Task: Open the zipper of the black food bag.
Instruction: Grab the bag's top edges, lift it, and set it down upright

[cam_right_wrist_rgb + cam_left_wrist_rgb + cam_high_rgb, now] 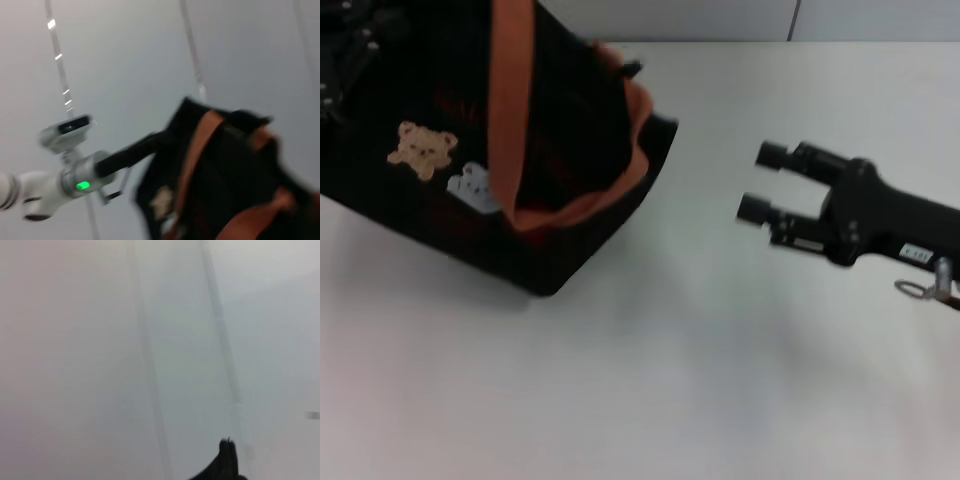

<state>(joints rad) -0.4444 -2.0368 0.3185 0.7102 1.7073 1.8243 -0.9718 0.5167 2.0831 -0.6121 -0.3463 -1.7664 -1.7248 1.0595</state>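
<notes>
The right hand (752,183) hovers spread and empty, well apart from the black food bag (430,215).

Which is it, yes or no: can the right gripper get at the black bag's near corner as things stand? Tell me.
Probably yes. The right gripper hovers open beside the black food bag, apart from it, with only bare table between them.

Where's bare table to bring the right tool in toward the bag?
Bare table runs across the near side and between the black food bag and the right tool. Crowded on the robot's left: the bag and the left arm behind it.
</notes>
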